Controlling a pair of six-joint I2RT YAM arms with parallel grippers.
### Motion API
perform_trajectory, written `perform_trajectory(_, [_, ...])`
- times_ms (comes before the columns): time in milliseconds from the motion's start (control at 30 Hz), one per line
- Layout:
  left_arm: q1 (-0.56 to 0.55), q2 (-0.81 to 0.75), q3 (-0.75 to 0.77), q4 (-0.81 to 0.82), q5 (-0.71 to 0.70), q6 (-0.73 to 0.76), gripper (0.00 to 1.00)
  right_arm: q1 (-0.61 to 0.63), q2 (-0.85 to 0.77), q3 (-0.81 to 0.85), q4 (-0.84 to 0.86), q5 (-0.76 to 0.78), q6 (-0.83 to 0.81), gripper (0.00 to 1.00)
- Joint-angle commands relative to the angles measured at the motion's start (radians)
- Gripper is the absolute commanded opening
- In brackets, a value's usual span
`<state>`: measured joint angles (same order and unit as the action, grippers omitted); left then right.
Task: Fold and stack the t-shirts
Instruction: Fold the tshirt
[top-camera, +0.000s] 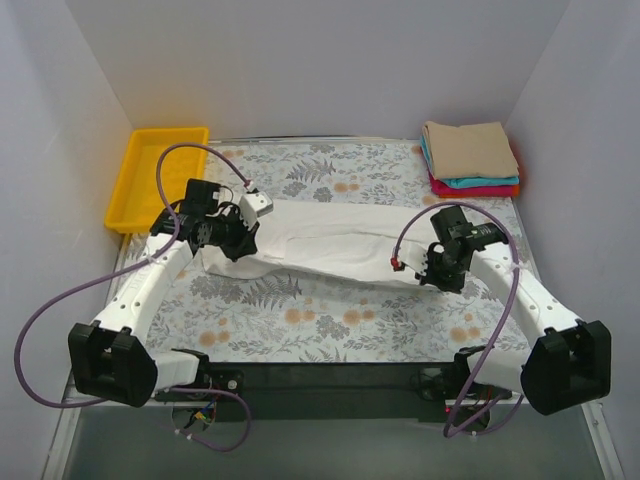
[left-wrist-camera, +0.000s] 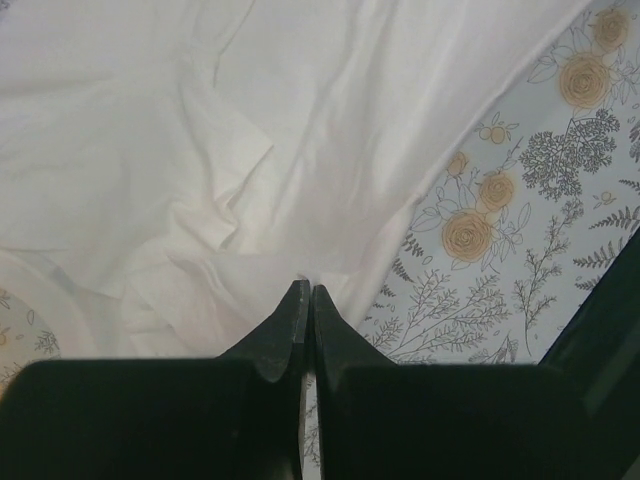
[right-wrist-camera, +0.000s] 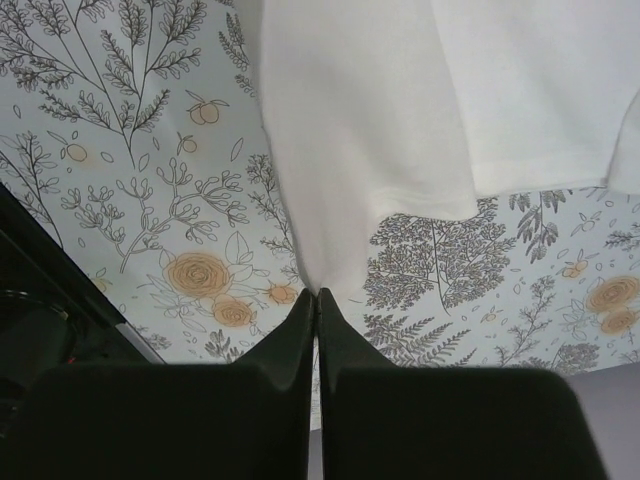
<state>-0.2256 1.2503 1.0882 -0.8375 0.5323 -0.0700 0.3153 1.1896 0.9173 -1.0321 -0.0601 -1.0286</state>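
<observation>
Floral-patterned table cover (top-camera: 300, 315) lay flat. Across its middle, plain white cloth t-shirt (top-camera: 330, 240) stretched between arms. Far-right corner: folded tan, teal, red t-shirt stack (top-camera: 470, 160). left gripper (left-wrist-camera: 306, 292) clenched on white cloth; right gripper (right-wrist-camera: 317, 296) pinched opposite edge.

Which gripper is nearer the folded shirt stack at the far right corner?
Right. The right gripper pinches the white t-shirt just on the near side of the folded stack; the left gripper holds its other end, far leftward.

Robotics lab test booth: plain white walls (top-camera: 300, 60) box in a floral-covered table (top-camera: 330, 320), with a cabled left arm (top-camera: 150, 280) and right arm (top-camera: 525, 300) bolted at its near edge and a yellow bin (top-camera: 160, 175) beside.
</observation>
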Motion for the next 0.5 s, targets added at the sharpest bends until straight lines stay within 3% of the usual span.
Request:
perform_trajectory(0, [0.002,0.027,0.001,0.061,-0.031,-0.033,0.00,0.001,0.062,0.055,-0.042,-0.021,-0.034,0.01])
perform_trajectory(233, [0.002,0.239,0.120,0.175,-0.077,-0.047,0.00,-0.054,0.203,0.112,0.038,-0.003,-0.088,0.01])
perform_trajectory(467, [0.002,0.420,0.265,0.221,-0.097,-0.028,0.00,-0.157,0.418,0.308,0.058,-0.027,-0.128,0.01])
